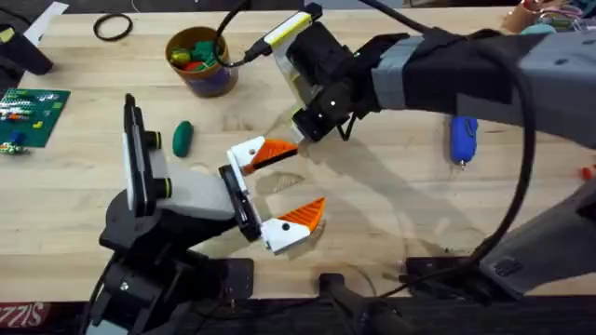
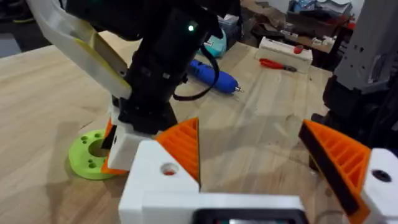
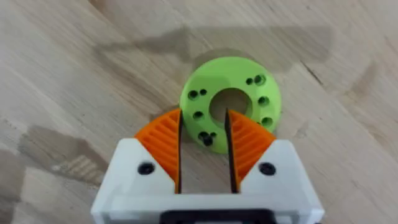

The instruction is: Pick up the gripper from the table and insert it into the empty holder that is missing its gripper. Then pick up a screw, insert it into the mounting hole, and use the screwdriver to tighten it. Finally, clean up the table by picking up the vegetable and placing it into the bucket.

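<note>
My right gripper (image 1: pixel 312 126) reaches to the table's (image 1: pixel 391 214) middle and points down. In the right wrist view it (image 3: pixel 204 115) hangs over a lime-green ring (image 3: pixel 234 109) with several small holes, the orange pads (image 3: pixel 163 144) a narrow gap apart with the ring's rim between them. My left gripper (image 1: pixel 303 179) is wide open and empty just in front of it. The blue screwdriver (image 1: pixel 463 138) lies to the right. The dark green vegetable (image 1: pixel 182 138) lies left of centre, near the bucket (image 1: pixel 209 82). The loose gripper, holder and screw are out of view.
Red, yellow and green toys (image 1: pixel 191 51) fill the bucket. A green circuit board (image 1: pixel 28 112) lies at the left edge and a black ring (image 1: pixel 112 28) at the back left. A white box with a red tool (image 2: pixel 277 63) lies beyond the screwdriver (image 2: pixel 214 74).
</note>
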### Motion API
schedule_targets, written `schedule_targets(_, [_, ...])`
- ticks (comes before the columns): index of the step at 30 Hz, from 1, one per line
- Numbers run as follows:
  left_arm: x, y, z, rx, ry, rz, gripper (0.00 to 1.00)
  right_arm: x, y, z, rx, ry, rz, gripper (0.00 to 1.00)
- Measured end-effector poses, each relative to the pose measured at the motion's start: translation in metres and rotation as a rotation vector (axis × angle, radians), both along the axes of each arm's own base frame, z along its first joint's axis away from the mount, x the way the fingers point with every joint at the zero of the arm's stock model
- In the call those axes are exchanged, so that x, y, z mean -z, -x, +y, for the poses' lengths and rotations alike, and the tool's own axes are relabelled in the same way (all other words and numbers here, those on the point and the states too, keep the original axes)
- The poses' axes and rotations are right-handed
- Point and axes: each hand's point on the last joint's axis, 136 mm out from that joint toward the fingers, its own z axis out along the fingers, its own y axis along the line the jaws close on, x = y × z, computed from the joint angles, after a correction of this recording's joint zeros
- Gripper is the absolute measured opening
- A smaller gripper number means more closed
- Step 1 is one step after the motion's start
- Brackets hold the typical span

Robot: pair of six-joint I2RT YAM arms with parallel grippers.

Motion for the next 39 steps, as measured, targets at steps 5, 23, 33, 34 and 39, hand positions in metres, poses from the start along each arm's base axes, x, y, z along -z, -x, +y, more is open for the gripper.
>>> schedule_targets(5, [0.0, 0.0, 0.0, 0.0, 0.0, 0.0, 0.982, -0.001, 0.001, -0.002, 0.004, 0.008, -0.001, 0.384])
schedule_targets(23, [0.0, 0.0, 0.0, 0.0, 0.0, 0.0, 0.982, -0.018, 0.006, -0.004, 0.032, -0.011, -0.007, 0.384])
schedule_targets(33, [0.0, 0.0, 0.0, 0.0, 0.0, 0.0, 0.982, -0.011, 0.007, -0.004, 0.034, 0.0, 0.007, 0.384])
schedule_targets(34, [0.0, 0.0, 0.0, 0.0, 0.0, 0.0, 0.982, -0.008, 0.007, -0.005, 0.035, 0.006, 0.014, 0.384])
schedule_targets(39, [0.0, 0.0, 0.0, 0.0, 0.0, 0.0, 0.982, -0.003, 0.008, -0.006, 0.041, 0.014, 0.025, 0.384])
